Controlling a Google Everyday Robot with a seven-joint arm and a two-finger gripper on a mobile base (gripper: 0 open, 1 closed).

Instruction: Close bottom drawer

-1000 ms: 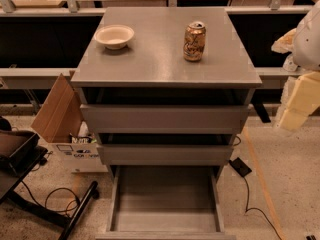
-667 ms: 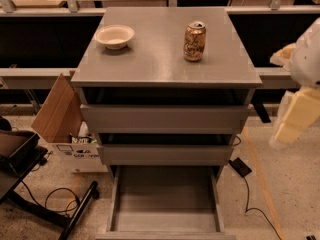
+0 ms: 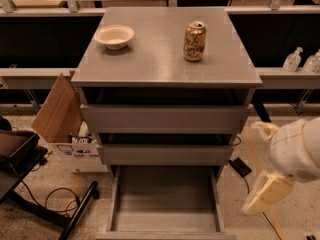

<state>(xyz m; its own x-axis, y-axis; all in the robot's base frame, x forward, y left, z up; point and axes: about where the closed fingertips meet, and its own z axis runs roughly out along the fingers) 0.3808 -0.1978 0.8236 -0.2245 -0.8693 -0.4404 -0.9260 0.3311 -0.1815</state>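
Note:
The grey cabinet (image 3: 165,64) stands in the middle of the camera view. Its bottom drawer (image 3: 165,204) is pulled far out toward me and shows an empty shallow grey box; its flat front (image 3: 165,235) lies at the bottom edge of the view. The two drawers above it, the top one (image 3: 165,118) and the middle one (image 3: 165,154), stand slightly out. My gripper (image 3: 267,191), white and cream, hangs at the lower right, to the right of the open drawer and apart from it.
A cream bowl (image 3: 114,36) and a tan drink can (image 3: 194,41) stand on the cabinet top. An open cardboard box (image 3: 62,129) and a black chair base (image 3: 30,184) with cables sit at the left. Bottles (image 3: 292,60) stand on a shelf at the right.
My arm and gripper have moved down and slightly left along the cabinet's right side, from beside the cabinet top to the level of the bottom drawer. The drawers have not moved.

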